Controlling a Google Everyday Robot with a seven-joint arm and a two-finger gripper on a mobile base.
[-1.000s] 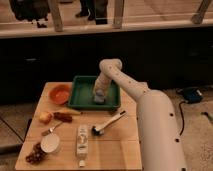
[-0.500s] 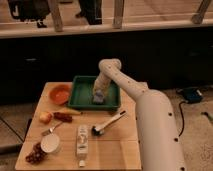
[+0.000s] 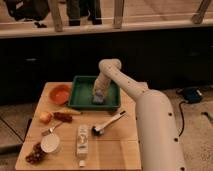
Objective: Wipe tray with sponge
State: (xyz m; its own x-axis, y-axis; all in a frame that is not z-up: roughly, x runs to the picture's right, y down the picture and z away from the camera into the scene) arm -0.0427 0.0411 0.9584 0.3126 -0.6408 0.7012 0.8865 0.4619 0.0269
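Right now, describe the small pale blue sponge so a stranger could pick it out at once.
Start at the light wooden table and find the shallow rectangular green plastic tray at its far edge, beside the round orange bowl. Inside the tray's right half, under the robot's gripper, sits the small pale blue and whitish sponge. It is the only object in the tray, unlike the long-handled dish brush lying on the wood.
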